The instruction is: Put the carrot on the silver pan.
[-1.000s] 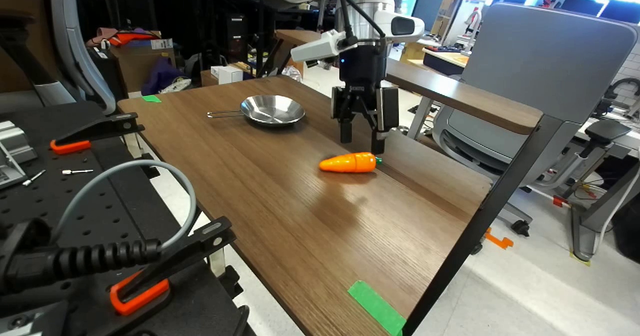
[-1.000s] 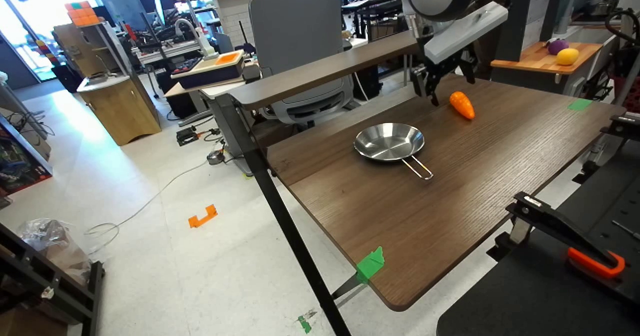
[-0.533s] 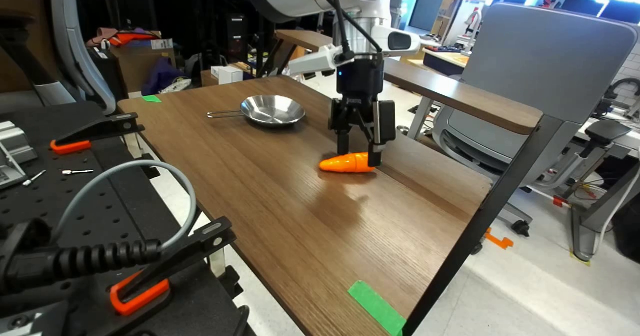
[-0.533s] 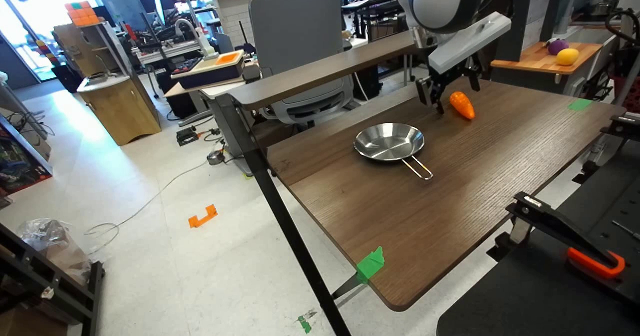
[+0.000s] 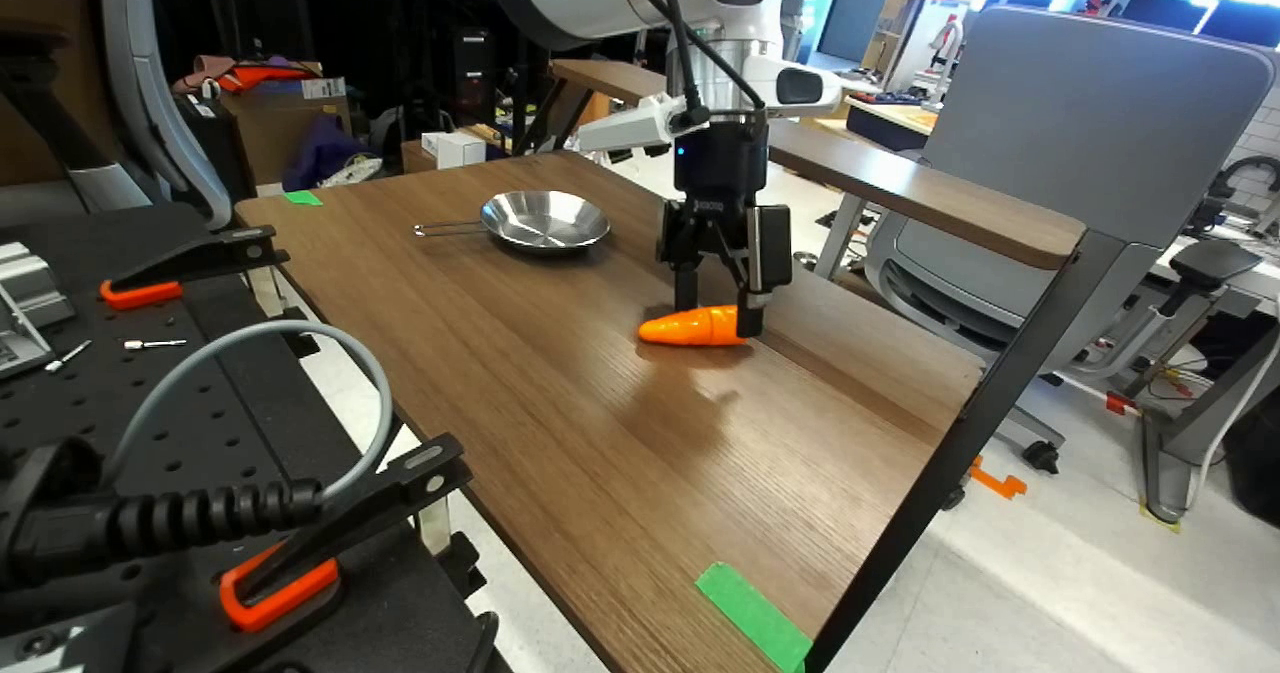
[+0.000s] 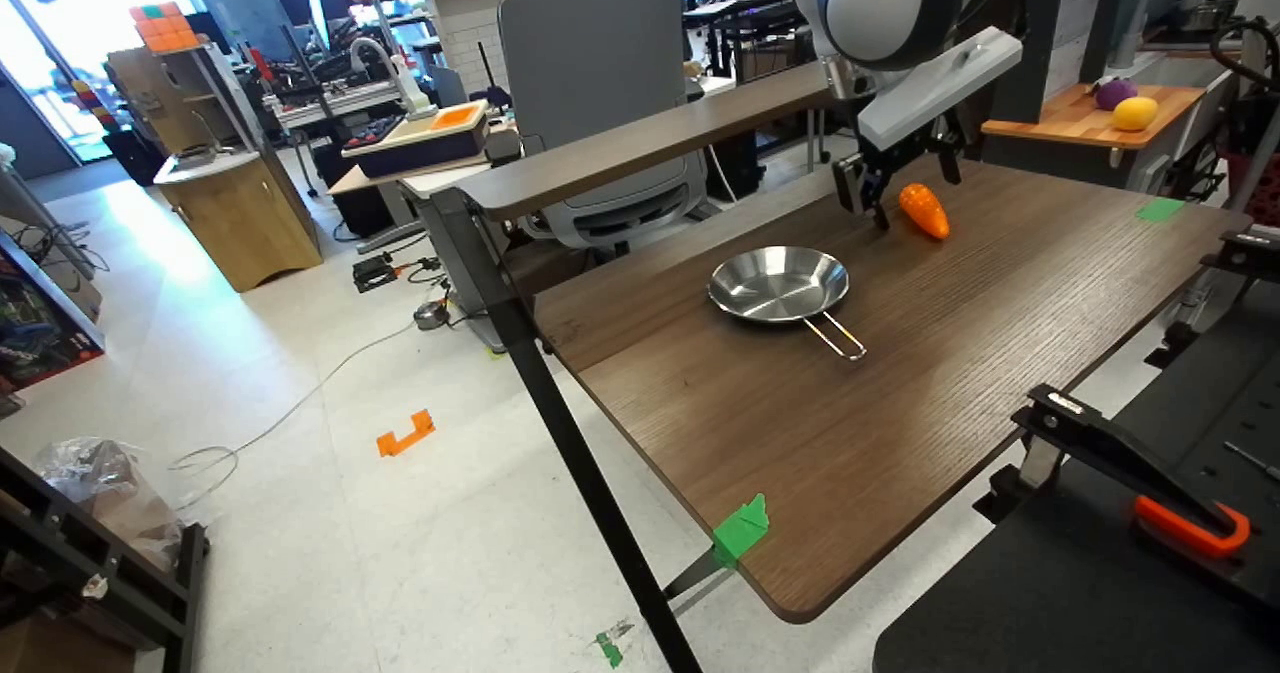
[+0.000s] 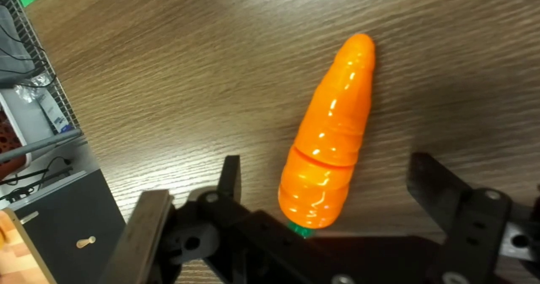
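In an exterior view | table (image 6: 960, 383), right | on it: silver pan (image 6: 778, 288), centre | carrot (image 6: 924, 212), upper right | tape (image 6: 741, 531), lower centre

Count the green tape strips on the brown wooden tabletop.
2: one green tape strip at the end nearer the round silver metal pan, another strip at the end nearer the tapered orange carrot. More may be hidden.

The carrot (image 7: 325, 149) is coloured orange, topped with green; the pan (image 6: 778, 285) is coloured silver, the table (image 6: 900, 433) streaked brown.
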Motion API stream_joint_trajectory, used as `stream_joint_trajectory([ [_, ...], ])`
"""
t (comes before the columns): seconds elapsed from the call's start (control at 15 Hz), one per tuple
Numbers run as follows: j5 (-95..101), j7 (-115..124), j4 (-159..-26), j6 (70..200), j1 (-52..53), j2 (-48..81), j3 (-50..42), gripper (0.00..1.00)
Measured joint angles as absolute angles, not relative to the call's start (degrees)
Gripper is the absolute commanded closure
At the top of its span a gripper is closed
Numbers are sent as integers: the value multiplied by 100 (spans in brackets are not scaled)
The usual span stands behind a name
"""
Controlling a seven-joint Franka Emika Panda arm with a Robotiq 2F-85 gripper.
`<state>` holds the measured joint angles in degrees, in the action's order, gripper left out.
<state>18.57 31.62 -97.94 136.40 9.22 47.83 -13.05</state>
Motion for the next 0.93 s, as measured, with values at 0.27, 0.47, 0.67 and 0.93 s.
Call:
stream_joint_trajectory([
  [0.27,1856,3162,-9788,13640,922,4792,-1310,58],
  [0.47,1856,3162,-9788,13640,921,4807,-1331,80],
  [0.67,1853,3162,-9786,13639,920,4814,-1347,85],
  [0.93,1853,3166,-9770,13639,920,4816,-1406,85],
])
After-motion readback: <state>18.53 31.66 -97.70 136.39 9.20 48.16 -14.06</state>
